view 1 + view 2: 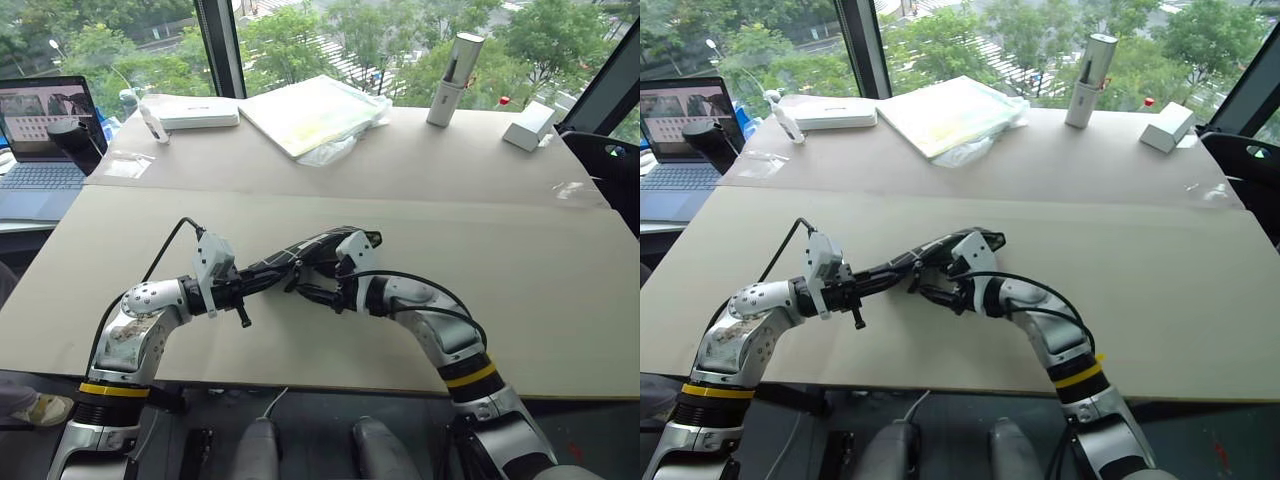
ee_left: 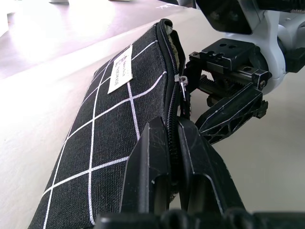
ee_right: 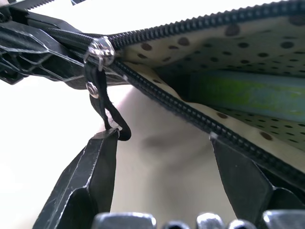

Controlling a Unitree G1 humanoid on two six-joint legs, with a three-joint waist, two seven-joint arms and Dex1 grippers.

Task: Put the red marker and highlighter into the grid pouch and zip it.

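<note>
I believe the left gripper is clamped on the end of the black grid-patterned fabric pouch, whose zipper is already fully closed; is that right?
Not quite: the zipper is still open. The right wrist view shows the dotted lining and the light-green highlighter inside. The left gripper is indeed clamped on the black grid-patterned fabric pouch.

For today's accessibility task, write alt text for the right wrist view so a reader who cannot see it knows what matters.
The grid pouch gapes open along its zipper, showing a dotted cream lining and the green highlighter inside. The right gripper, jaws apart, sits just below the opening, one finger touching the black pull cord that hangs from the metal slider.
</note>
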